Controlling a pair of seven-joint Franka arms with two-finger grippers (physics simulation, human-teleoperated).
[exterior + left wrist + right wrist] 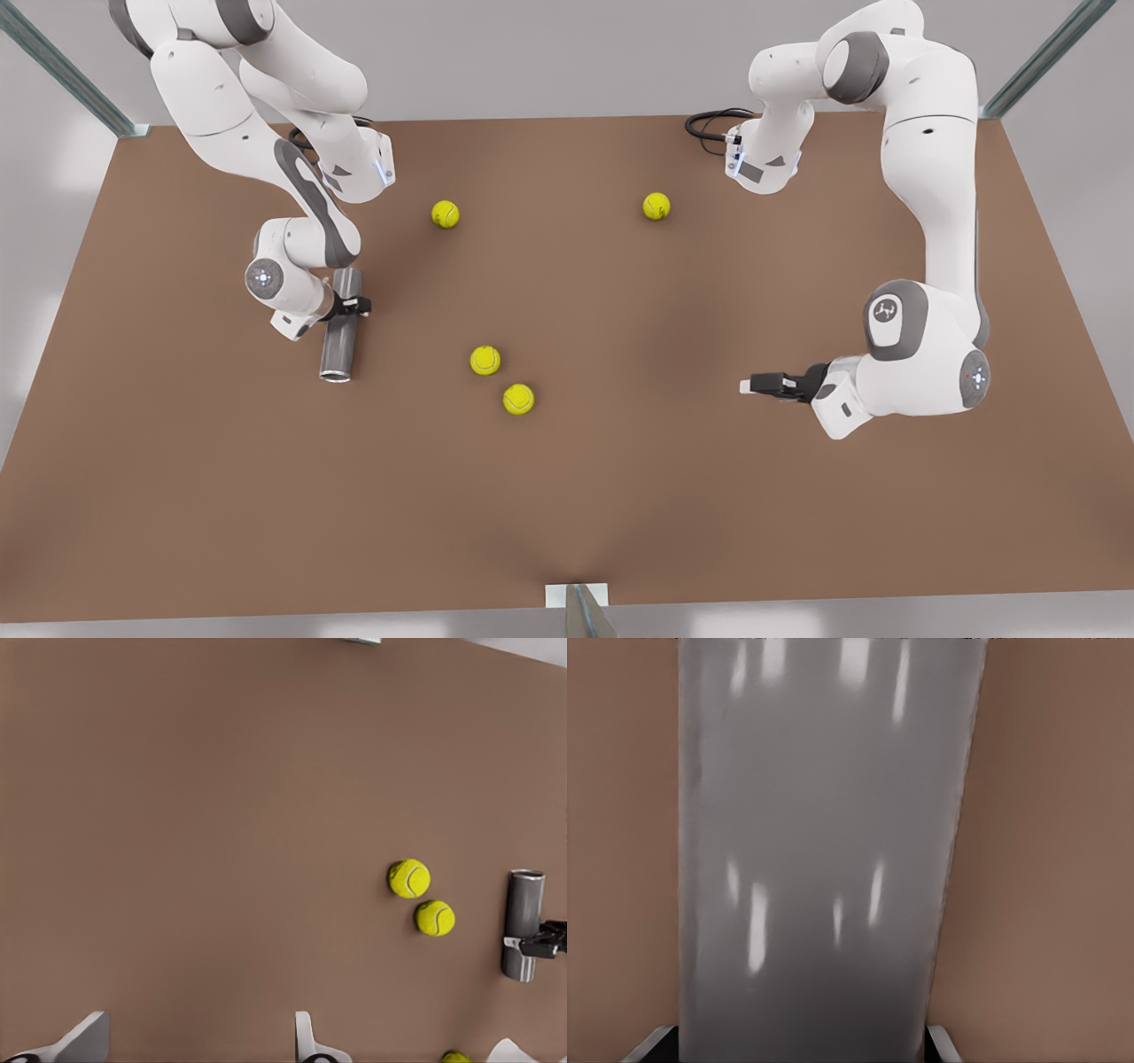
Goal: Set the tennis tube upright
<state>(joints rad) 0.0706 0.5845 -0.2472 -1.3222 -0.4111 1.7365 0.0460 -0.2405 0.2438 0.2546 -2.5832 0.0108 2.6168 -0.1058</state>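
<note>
The tennis tube (341,344) is a smooth grey cylinder lying lengthwise on the brown table (620,496) at the front view's left, its open end toward the near edge. My right gripper (354,307) is shut on it around its middle. The right wrist view shows the tube (824,859) up close between the fingertips (943,1043). My left gripper (749,385) waits at the front view's right, open and holding nothing. The left wrist view has its fingers (306,1041) wide apart, with the tube (523,908) and the right gripper (542,946) far off.
Several yellow tennis balls lie loose. Two (485,360) (518,398) sit close beside the tube's open end, seen also in the left wrist view (408,878) (435,918). Two more (445,213) (656,206) lie farther back. A metal post (580,611) stands at the near edge.
</note>
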